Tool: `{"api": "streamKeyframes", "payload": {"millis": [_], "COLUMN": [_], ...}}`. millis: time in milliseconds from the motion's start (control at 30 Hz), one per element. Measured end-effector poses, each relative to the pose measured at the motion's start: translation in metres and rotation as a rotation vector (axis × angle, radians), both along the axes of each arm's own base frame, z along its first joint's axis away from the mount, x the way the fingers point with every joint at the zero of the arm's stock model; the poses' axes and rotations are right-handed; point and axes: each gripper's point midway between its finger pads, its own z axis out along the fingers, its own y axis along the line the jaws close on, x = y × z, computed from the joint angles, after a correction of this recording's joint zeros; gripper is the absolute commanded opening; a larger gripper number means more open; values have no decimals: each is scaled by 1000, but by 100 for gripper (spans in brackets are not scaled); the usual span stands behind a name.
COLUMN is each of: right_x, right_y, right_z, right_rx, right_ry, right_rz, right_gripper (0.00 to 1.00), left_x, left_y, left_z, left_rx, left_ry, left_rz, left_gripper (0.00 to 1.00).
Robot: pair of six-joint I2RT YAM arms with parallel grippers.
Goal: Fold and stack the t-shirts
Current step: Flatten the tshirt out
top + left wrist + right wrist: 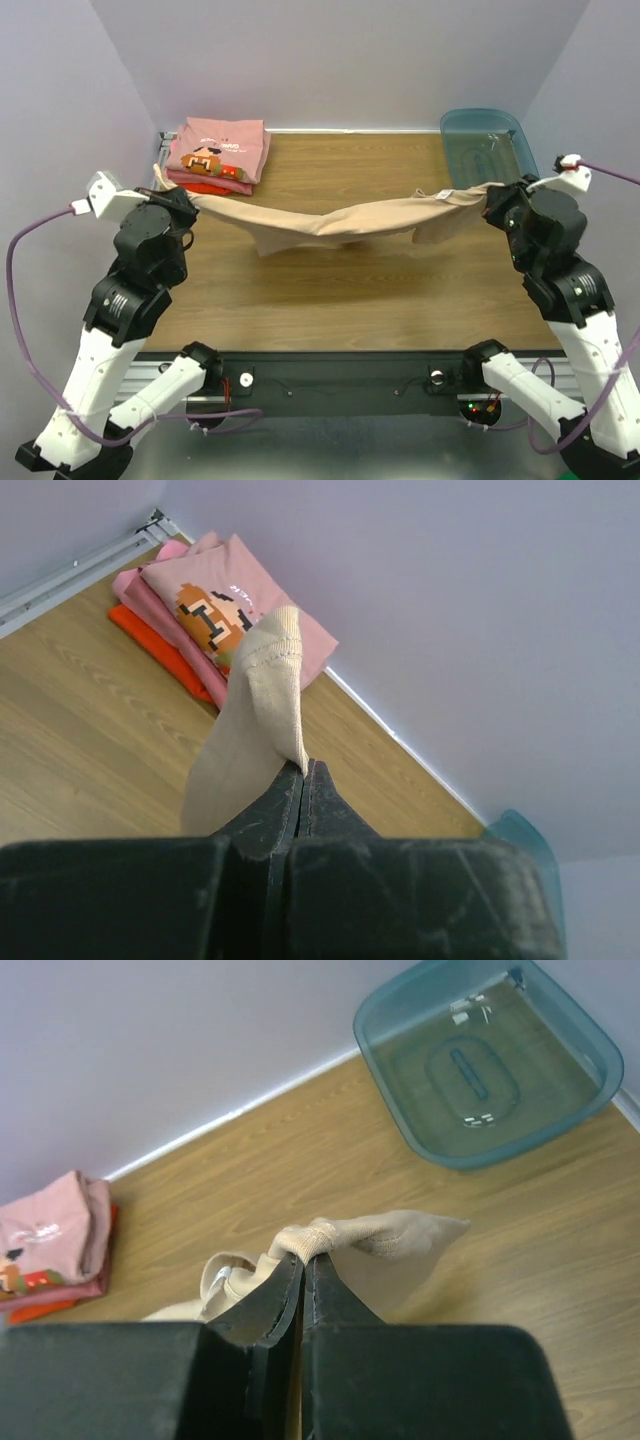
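A tan t-shirt (340, 222) hangs stretched between both arms above the wooden table, sagging in the middle. My left gripper (190, 203) is shut on its left end; in the left wrist view the tan cloth (255, 715) rises from the closed fingertips of the gripper (304, 767). My right gripper (490, 203) is shut on the right end, where a bunched tan hem (375, 1235) sticks out of the gripper's (303, 1257) closed tips. A folded pink t-shirt (218, 148) with a cartoon face lies on a red-orange t-shirt (215, 187) at the back left.
A teal translucent bin (488, 143) stands at the back right corner, seen also as the bin (490, 1060) in the right wrist view. Walls close the table at the back and both sides. Bare wood (350, 300) lies under the hanging shirt.
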Motion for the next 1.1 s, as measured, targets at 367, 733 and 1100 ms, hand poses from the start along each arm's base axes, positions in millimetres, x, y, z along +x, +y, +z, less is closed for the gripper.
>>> {"api": "streamKeyframes", "payload": {"millis": [367,733,1100], "right_x": [-79,-76,106], "right_y": [-14,-12,26], "right_z": [93,88,-196], "right_rx": [122,165,-32], "right_ry": [-306,-296,522], "right_rz": [83,78,-108], "right_gripper": [0,0,74], "left_x": [-75,-60,146], "left_y": [26,23,-1], "left_z": [66,69,-217], "left_rx": [-140,-135,49], "left_ry": [-263,-238,581], "left_rz": [-77,-47,34], "left_gripper": [0,0,55]}}
